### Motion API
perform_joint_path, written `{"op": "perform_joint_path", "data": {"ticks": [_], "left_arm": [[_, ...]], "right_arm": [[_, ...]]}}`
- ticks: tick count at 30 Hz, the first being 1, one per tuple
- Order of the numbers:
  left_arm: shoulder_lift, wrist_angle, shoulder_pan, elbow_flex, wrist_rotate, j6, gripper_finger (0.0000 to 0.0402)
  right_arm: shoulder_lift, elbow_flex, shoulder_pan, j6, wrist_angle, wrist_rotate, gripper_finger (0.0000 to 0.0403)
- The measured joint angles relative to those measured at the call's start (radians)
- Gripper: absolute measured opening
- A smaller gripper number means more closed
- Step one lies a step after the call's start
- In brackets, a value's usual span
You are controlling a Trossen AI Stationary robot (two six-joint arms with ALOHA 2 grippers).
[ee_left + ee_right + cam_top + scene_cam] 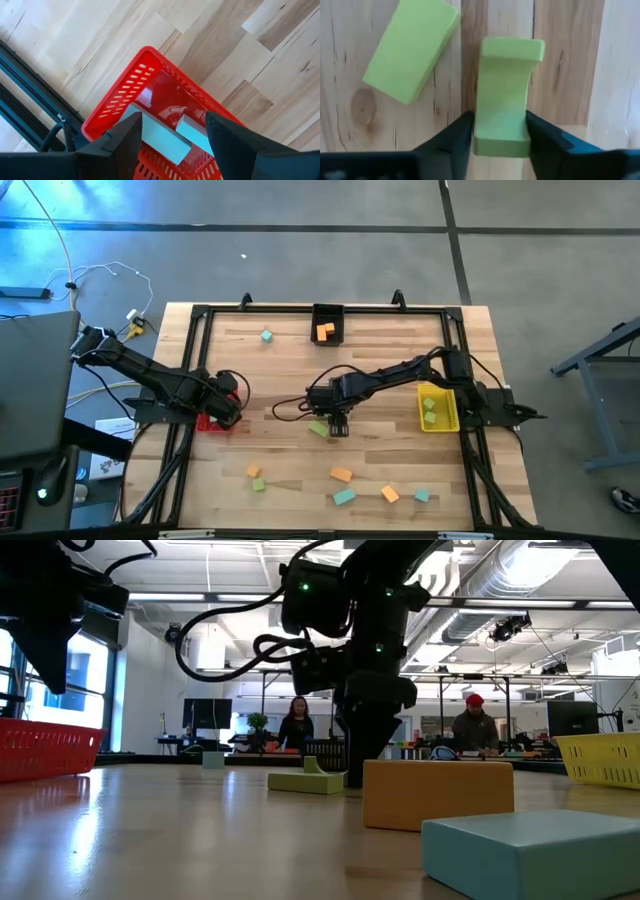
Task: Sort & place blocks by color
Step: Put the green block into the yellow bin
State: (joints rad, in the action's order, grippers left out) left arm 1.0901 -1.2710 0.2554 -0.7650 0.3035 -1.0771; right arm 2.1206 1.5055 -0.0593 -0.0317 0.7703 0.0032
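Observation:
My right gripper [499,120] [338,426] is at the table's middle, pointing down, shut on a notched yellow-green block [507,85]. A second yellow-green block [410,50] [318,428] lies flat on the table just beside it. My left gripper [173,120] [225,418] hovers open above the red bin [150,75] at the table's left, where two teal blocks [160,137] lie. More orange, teal and yellow-green blocks lie near the table's near edge, and one teal block [266,336] lies toward the far side. My right gripper pinches the notched yellow-green block between its two fingers, on the two long sides near one end [492,135]. The fingers come from above, pointing down. The block rests on the table.
A black bin [327,312] with orange blocks stands at the far edge. A yellow bin [447,420] with yellow-green blocks stands on the right. Loose blocks near the near edge include an orange one [438,792] and a teal one [530,850]. A dark frame runs round the table.

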Motion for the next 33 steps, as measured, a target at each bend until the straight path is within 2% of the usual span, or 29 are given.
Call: {"op": "perform_joint_path", "data": {"ticks": [3,9,16,19,27,33], "left_arm": [[0.0,0.009,0.0,0.0,0.0,0.0,0.0202],[0.0,0.064,0.0,0.0,0.0,0.0,0.0202],[0.0,0.114,0.0,0.0,0.024,0.007,0.0202],[0.0,0.139,0.0,0.0,0.069,-0.008,0.0202],[0.0,0.187,0.0,0.0,0.108,-0.011,0.0202],[0.0,0.255,0.0,0.0,0.132,0.015,0.0202]], "right_arm": [[-0.001,0.0,0.0,-0.02,0.008,0.001,0.0106],[-0.002,0.0,0.0,-0.069,0.026,-0.004,0.0106],[-0.028,-0.006,-0.005,-0.142,0.147,0.032,0.0106],[-0.037,-0.006,-0.015,-0.171,0.206,0.092,0.0106],[-0.072,-0.006,-0.062,-0.25,0.378,0.238,0.0106],[-0.113,-0.005,-0.097,-0.395,0.543,0.416,0.0106]]}}
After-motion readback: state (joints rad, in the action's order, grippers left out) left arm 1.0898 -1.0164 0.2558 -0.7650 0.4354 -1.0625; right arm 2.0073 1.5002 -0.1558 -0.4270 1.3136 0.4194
